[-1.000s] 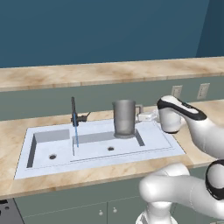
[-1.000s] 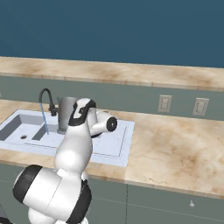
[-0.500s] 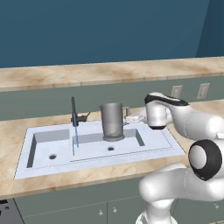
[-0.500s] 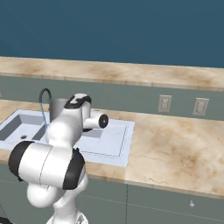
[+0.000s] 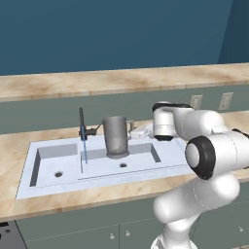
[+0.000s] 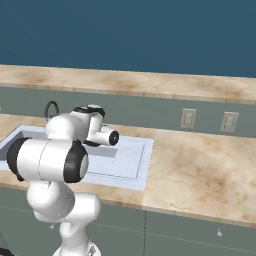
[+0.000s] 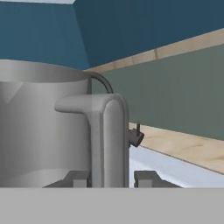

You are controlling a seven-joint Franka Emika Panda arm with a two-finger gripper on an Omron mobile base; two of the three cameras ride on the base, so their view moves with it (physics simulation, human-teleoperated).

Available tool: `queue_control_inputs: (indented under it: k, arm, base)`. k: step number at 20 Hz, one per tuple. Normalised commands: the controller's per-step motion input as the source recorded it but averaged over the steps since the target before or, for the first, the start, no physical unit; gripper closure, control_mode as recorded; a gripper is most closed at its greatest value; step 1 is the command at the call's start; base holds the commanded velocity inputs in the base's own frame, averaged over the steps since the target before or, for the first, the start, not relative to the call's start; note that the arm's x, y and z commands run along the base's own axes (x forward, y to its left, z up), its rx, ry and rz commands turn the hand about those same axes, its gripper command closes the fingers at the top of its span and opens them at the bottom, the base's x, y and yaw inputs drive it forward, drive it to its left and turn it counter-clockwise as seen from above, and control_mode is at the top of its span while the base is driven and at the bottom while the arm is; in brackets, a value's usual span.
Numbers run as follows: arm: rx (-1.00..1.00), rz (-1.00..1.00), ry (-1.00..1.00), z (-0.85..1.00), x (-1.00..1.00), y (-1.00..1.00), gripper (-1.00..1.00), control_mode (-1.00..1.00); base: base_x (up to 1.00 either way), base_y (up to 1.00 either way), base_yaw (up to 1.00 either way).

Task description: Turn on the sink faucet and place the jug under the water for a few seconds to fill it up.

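Gripper (image 7: 110, 178) pinches the jug (image 5: 115, 136) by its handle above the sink (image 5: 44, 181); slide it level toward the water (image 5: 85, 151), rim centred under the stream.

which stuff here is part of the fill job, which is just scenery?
Job:
- translucent grey cylindrical jug, handle between the hand's fingers
- thin dark upright faucet
- light blue water stream
- pale double-basin sink

Scenery:
- two white wall outlets
- marbled beige counter

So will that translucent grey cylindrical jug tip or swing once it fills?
The translucent grey cylindrical jug looks rigid, likely holding shape. Gripped only by its loop side handle, it may swing as water adds weight. Tall and narrow, it could tip if bumped.
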Motion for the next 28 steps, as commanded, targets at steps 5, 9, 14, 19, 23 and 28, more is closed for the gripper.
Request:
queue_control_inputs:
  k: [5, 9, 14, 19, 23, 28]
  arm:
    - [-0.05, 0.06, -0.08, -0.25, 0.11, 0.30, 1.00, -1.00]
    - [-0.04, 0.04, -0.12, -0.09, 0.14, 0.29, 1.00, -1.00]
    - [-0.04, 0.01, -0.14, -0.03, 0.15, 0.41, 1.00, -1.00]
    - [-0.07, 0.00, -0.10, -0.13, 0.10, 0.28, 1.00, -1.00]
    - [-0.09, 0.00, -0.08, -0.14, 0.02, 0.14, 1.00, -1.00]
    - [-0.04, 0.00, -0.04, 0.00, 0.12, 0.17, 1.00, -1.00]
  base:
    - [0.00, 0.00, 0.00]
    - [0.00, 0.00, 0.00]
    - [0.00, 0.00, 0.00]
    - [0.00, 0.00, 0.00]
    - [0.00, 0.00, 0.00]
    - [0.00, 0.00, 0.00]
